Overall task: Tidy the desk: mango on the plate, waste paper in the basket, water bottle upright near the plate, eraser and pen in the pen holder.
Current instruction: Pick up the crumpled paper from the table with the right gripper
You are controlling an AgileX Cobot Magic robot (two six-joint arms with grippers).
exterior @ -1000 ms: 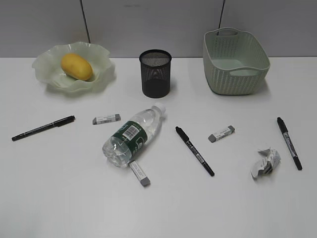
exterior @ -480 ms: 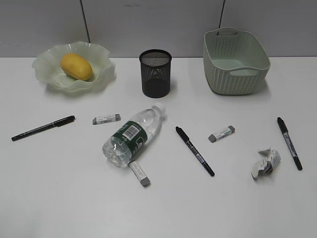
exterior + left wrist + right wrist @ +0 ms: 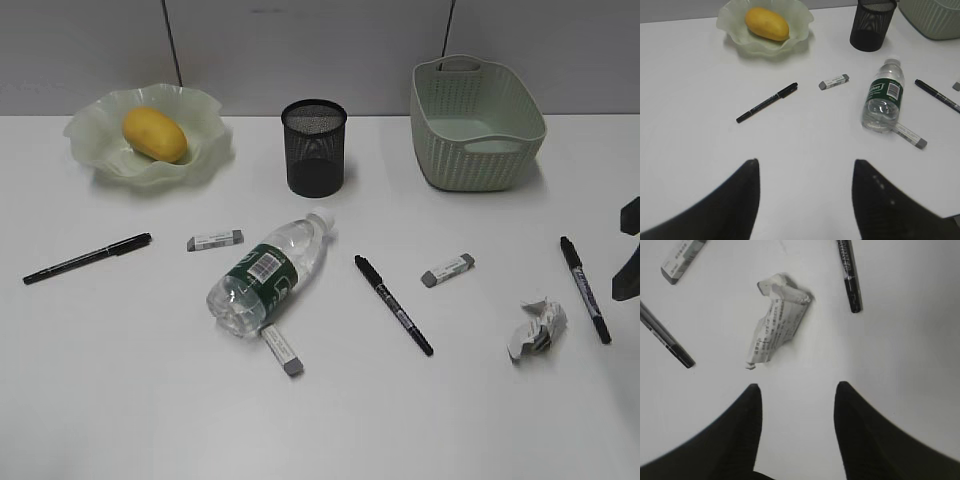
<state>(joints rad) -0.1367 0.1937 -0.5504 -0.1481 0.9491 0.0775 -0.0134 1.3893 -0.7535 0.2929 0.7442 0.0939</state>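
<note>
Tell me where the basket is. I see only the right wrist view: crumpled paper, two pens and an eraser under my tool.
Observer: The basket stands at the far right of the desk, against the back wall.
Operator: Report the mango.
Observer: The mango lies on the plate, at the far left.
Operator: Now the bottle.
Observer: The bottle lies on its side mid-desk, in front of the pen holder.
</note>
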